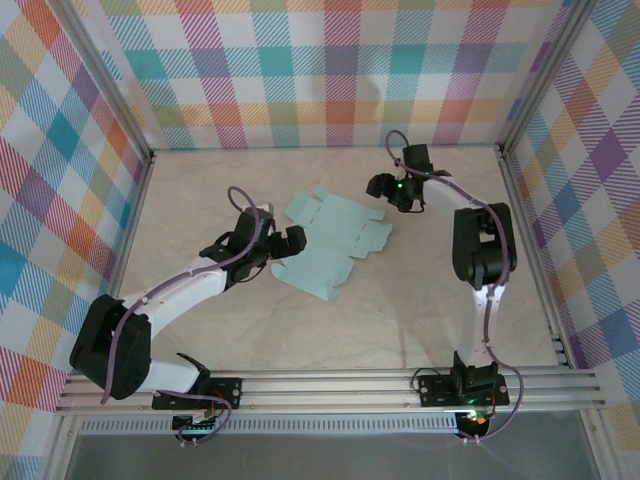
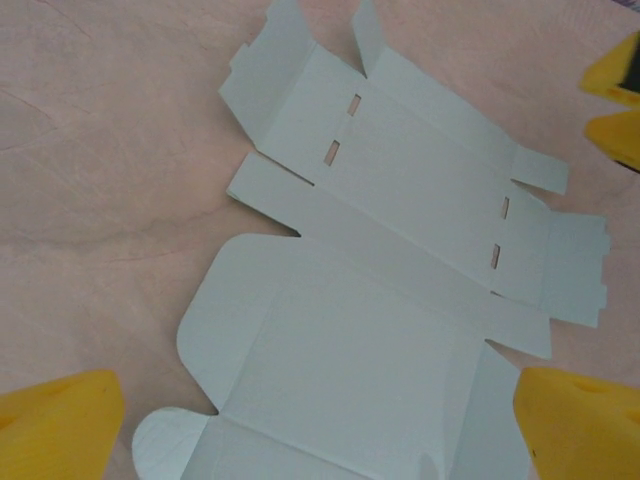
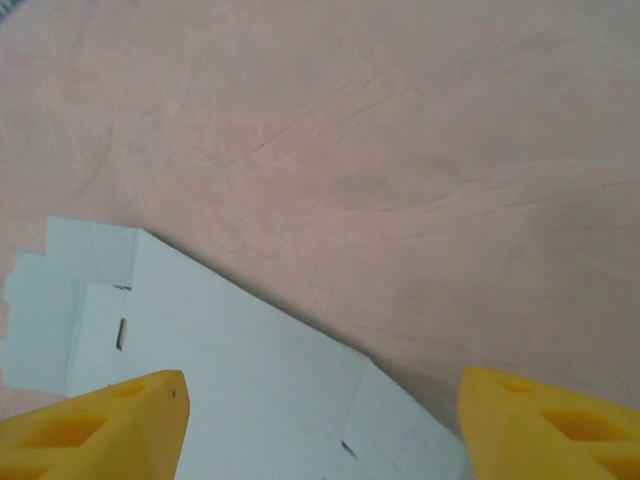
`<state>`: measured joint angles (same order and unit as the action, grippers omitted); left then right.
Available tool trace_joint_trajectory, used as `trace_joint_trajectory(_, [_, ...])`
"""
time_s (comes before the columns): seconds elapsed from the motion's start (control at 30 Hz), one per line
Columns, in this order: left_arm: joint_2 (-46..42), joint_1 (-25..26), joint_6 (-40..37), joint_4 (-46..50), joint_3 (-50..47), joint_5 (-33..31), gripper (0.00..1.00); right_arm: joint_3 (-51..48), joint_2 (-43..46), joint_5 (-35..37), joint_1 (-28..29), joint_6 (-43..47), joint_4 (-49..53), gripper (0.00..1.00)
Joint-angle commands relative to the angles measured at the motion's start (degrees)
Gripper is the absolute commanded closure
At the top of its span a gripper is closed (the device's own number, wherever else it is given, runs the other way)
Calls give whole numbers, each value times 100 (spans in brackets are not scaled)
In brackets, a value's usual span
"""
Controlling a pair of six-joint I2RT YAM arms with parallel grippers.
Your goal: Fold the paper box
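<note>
The paper box (image 1: 335,245) is a pale mint die-cut sheet lying flat and unfolded on the table, its tabs and slots showing. My left gripper (image 1: 288,242) hovers at the sheet's left edge. In the left wrist view the sheet (image 2: 380,300) spreads beneath the open left gripper (image 2: 320,430), and only the left yellow fingertip (image 2: 60,425) stands clear of it, the right one overlapping its edge. My right gripper (image 1: 384,187) hangs just beyond the sheet's far right corner. In the right wrist view it (image 3: 325,425) is open, with the sheet's edge (image 3: 230,370) below it and nothing between the fingers.
The beige tabletop (image 1: 300,330) is bounded by plaid walls (image 1: 300,70) on three sides and a metal rail (image 1: 330,385) at the near edge. The right gripper's yellow fingers (image 2: 615,100) appear at the top right of the left wrist view.
</note>
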<state>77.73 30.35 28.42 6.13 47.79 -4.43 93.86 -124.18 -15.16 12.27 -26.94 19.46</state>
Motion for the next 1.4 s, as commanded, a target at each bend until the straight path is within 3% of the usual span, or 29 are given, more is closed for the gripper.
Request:
trace_joint_trajectory(0.0, [-267,33,-174,216,118,-141,0,463,-388,-608,139,-14,435,29])
trace_joint_trajectory(0.13, [-427,33,-174,327,35,-230,0,341,-494,-778,194,-92,381,31])
trace_joint_trajectory(0.37, [-522,33,-84,266,-85,-208,0,-917,334,-754,236,102,95,37])
trace_joint_trajectory(0.53, [-481,33,35,72,-196,-139,0,-2105,1186,-710,492,206,-189,52])
trace_joint_trajectory(0.67, [-401,33,82,12,-235,-86,0,-3090,1967,-529,900,31,-499,73])
trace_joint_trajectory(0.77, [-376,33,92,-14,-253,-60,0,-3588,2440,-402,1179,-111,-667,72])
trace_joint_trajectory(0.83, [-382,33,90,-3,-269,-58,0,-3740,2661,-299,1192,-182,-609,59])
trace_joint_trajectory(0.9, [-373,33,76,-9,-270,-85,0,-3708,2821,132,1189,-84,-402,49])
trace_joint_trajectory(1.03, [-284,26,112,-64,-244,-53,0,-3175,2584,266,1055,182,-170,45])
trace_joint_trajectory(1.37, [-688,-9,210,182,-470,-407,0,-820,641,-821,1339,525,327,57])
